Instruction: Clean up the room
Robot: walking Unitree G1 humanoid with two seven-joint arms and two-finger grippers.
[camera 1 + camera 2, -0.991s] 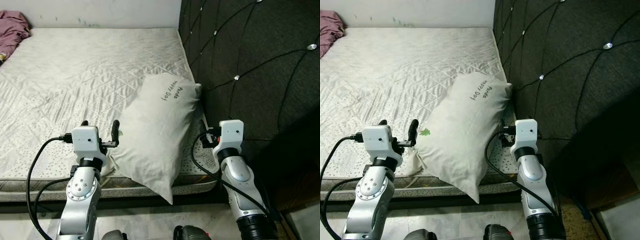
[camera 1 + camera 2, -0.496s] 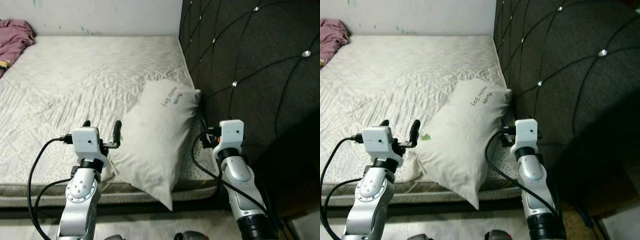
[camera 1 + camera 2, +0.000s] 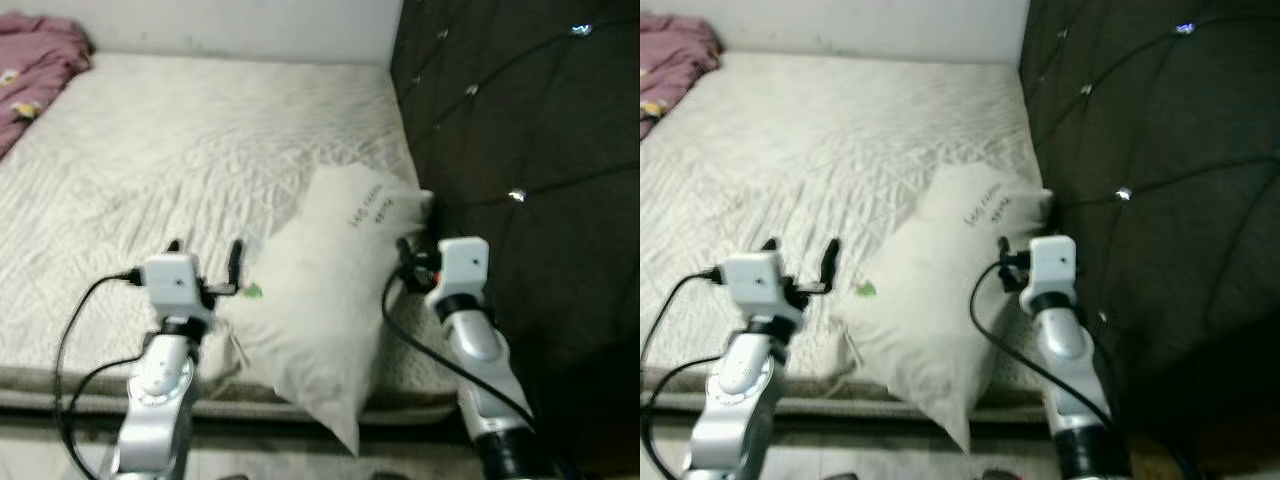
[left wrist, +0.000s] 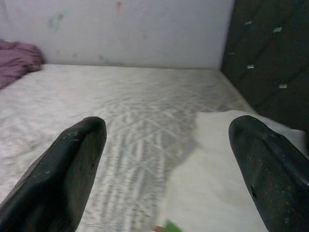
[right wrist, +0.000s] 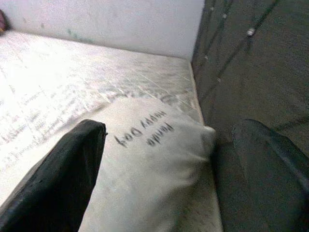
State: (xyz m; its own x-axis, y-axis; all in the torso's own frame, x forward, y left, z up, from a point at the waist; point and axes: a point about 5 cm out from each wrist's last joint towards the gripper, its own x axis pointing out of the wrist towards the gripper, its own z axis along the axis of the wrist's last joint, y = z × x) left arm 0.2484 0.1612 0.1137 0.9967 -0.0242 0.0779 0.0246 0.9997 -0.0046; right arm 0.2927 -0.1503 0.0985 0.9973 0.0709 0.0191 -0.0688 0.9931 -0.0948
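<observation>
- Along the near edge of the bed (image 3: 150, 170), toward the corner by the dark tufted headboard (image 3: 530, 130), we find the white pillow (image 3: 335, 300) lying askew, its lower end drooping over the mattress edge and its printed end touching the headboard.
- Our left end effector (image 3: 205, 262) hovers at the pillow's left flank with its fingers spread wide and holding nothing; a small green mark on the pillow sits just beside it.
- Our right end effector (image 5: 164, 159) stands between pillow and headboard, likewise wide and empty in its wrist view, looking along the pillow's printed end.
- At the far left corner of the bed lies a crumpled purple cloth (image 3: 40, 50), well apart from both arms.
- We judge the main risk to be the overhanging pillow sliding to the floor if one side is nudged before both sides grip.
- A second risk is the right arm scraping the headboard, since it works close beside it; the blurred head views also make aim less sure.
</observation>
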